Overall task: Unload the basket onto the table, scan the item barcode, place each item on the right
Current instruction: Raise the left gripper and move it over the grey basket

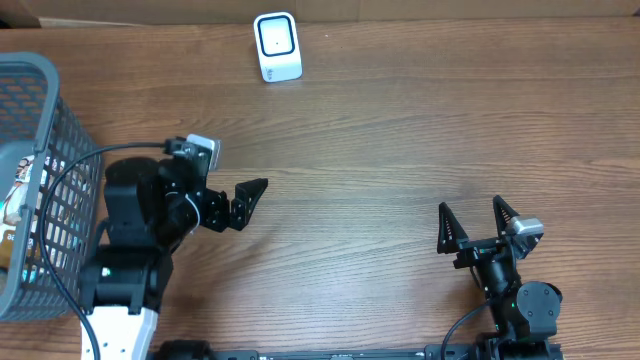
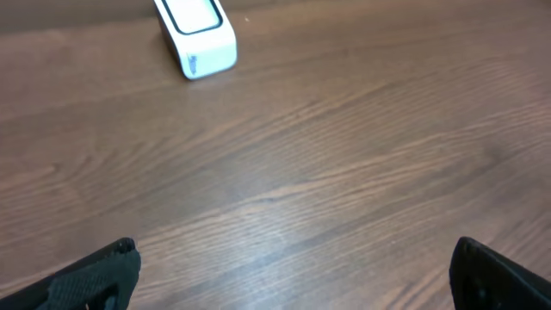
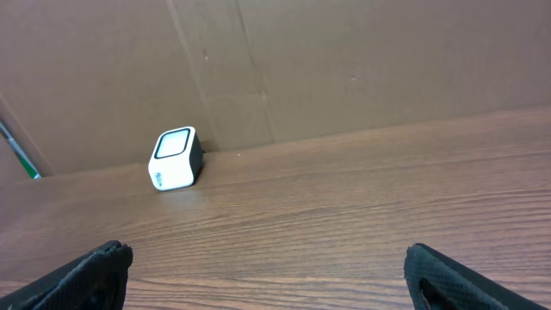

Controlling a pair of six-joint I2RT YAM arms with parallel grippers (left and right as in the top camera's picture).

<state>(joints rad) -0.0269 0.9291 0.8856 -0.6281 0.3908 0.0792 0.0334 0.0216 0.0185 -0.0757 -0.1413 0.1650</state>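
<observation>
On the brown worktop (image 1: 400, 130), seen from above, a small white scanner (image 1: 277, 46) stands at the far edge. A grey basket (image 1: 70, 130) sits at the left side with some packets (image 1: 18, 192) inside. The left gripper (image 1: 245, 203) is near the basket, its fingers wide apart and holding nothing. The right gripper (image 1: 470, 206) is well apart from it on the right, also spread wide and empty.

From the left wrist, the scanner (image 2: 196, 34) is far ahead, up at the left. The two black fingers (image 2: 95, 275) stand wide apart over the wood.

From the right wrist, the scanner (image 3: 175, 159) sits by a brown cardboard wall (image 3: 362, 69). The fingers (image 3: 86, 275) are spread wide here too.
</observation>
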